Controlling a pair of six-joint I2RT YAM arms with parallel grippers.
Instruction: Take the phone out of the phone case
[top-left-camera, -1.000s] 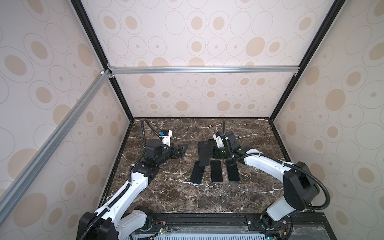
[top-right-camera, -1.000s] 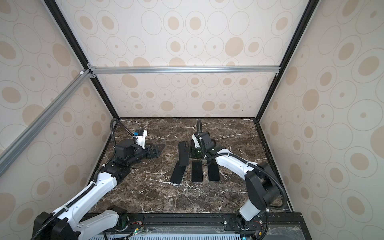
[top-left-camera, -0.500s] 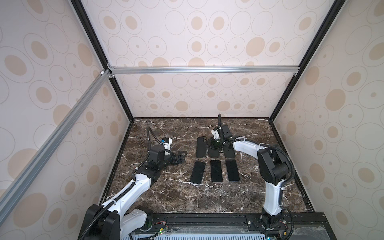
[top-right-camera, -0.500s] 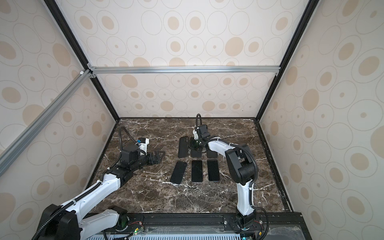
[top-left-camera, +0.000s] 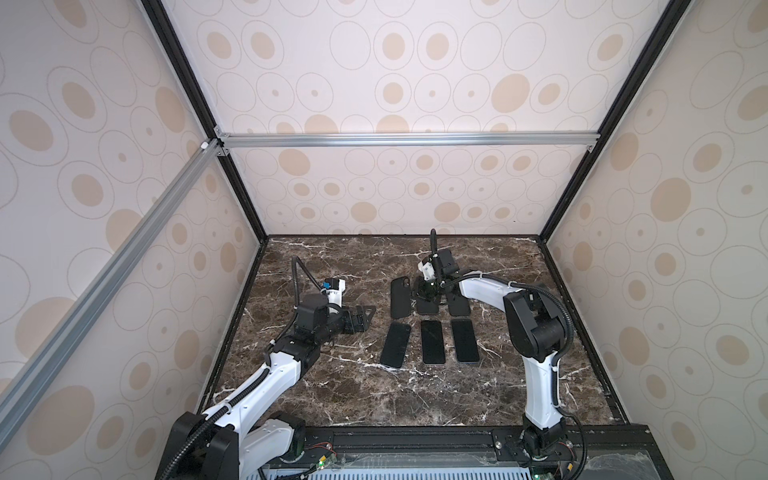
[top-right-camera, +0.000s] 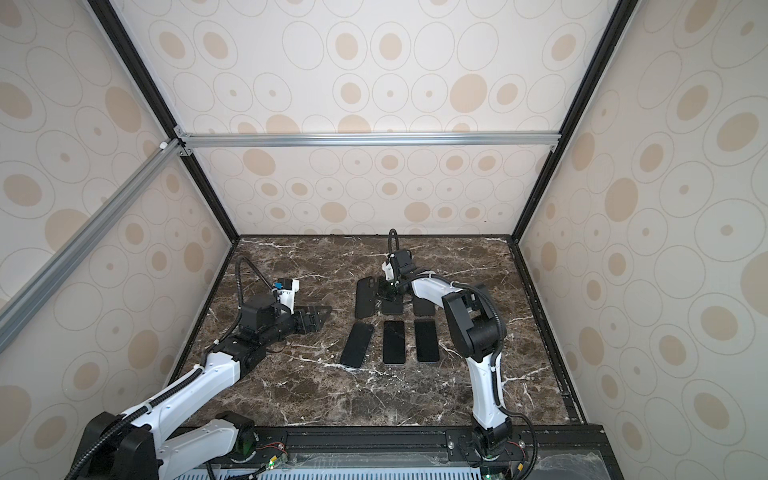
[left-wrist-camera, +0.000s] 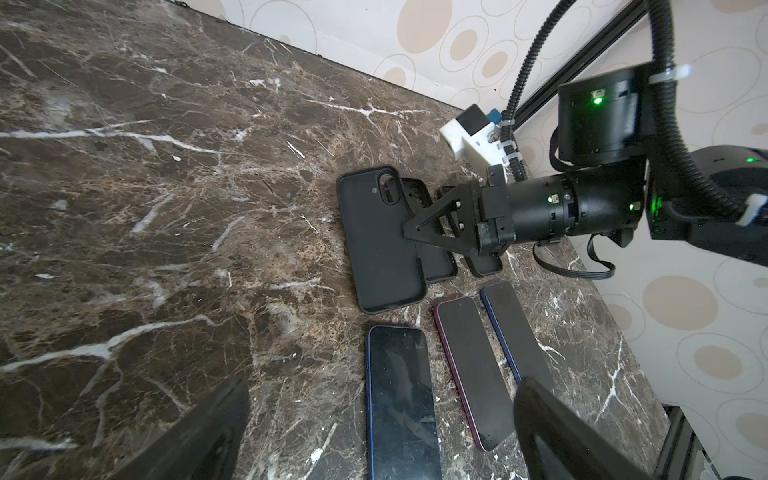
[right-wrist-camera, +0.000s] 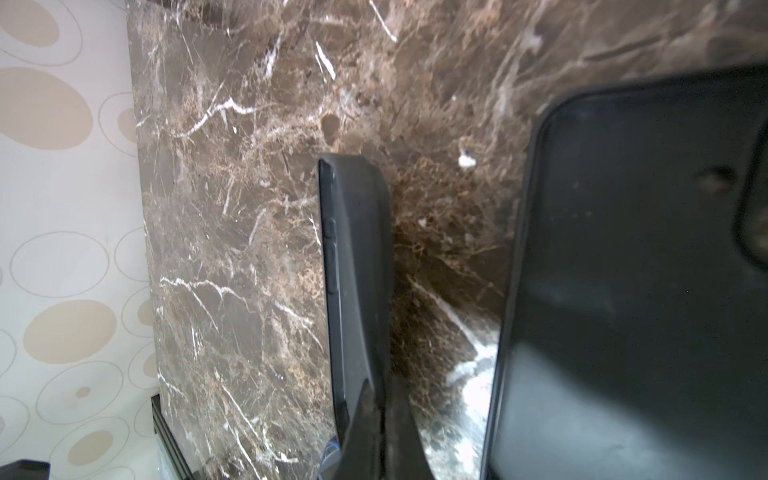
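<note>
Over the marble table (top-left-camera: 332, 395), in both top views, the left gripper (top-left-camera: 369, 319) is held well up with its fingers spread wide and nothing between them. Just past its tips, toward the other arm, a row of three phones (top-left-camera: 432, 342) lies face up, out of any cover. Beyond that row the right gripper (top-left-camera: 420, 293) is down near the table, fingers pressed together. Its tip is at the edge of the phone case (top-left-camera: 401, 297), which lies flat and empty. Two more cases (top-left-camera: 460, 308) lie beneath that gripper and its wrist.

From the left wrist camera, that arm's own fingers (left-wrist-camera: 199, 432) stand far apart, with the row of three phones (left-wrist-camera: 473, 370) ahead of them. Past the phones the right gripper (left-wrist-camera: 409, 228) tapers to one closed point over the rim of the phone case (left-wrist-camera: 380, 249). Whether it pinches that rim I cannot tell.

From the right wrist camera, the closed fingers (right-wrist-camera: 386, 440) sit together. A thin black edge (right-wrist-camera: 332, 249) with button bumps runs out from them, and a broad black case (right-wrist-camera: 623, 270) lies alongside. Which case is which here I cannot tell.
</note>
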